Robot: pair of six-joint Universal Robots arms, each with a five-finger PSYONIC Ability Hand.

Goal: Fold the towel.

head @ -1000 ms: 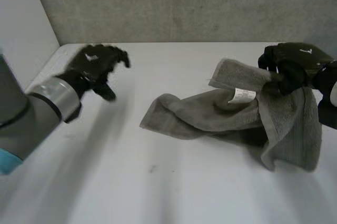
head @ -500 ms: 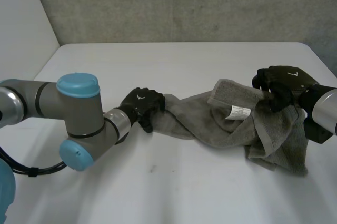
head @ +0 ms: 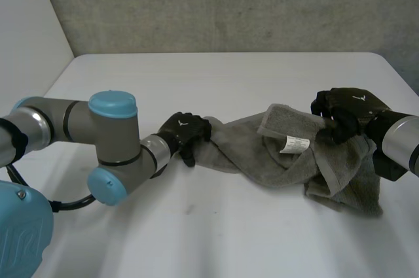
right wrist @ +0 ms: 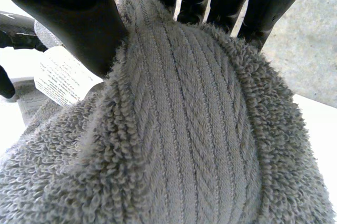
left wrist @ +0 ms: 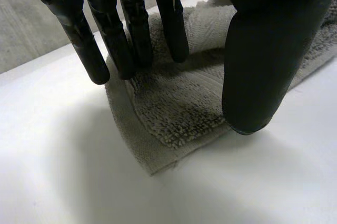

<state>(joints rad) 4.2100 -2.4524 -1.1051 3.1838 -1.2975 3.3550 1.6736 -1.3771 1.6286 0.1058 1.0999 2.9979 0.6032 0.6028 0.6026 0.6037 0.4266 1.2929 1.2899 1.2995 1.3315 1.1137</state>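
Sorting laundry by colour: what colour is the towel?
Grey towel, with a white label; it shows best in the right wrist view.

The left hand [head: 183, 131] and right hand [head: 347, 109] are matte black, each with a small white mark on its back. Left arm [head: 59, 121] — grey tubes, light-blue round caps, silver wrist ring; blue shell [head: 23, 232] at 8 o'clock.

white table [head: 216, 239], grey wall [head: 229, 3] behind
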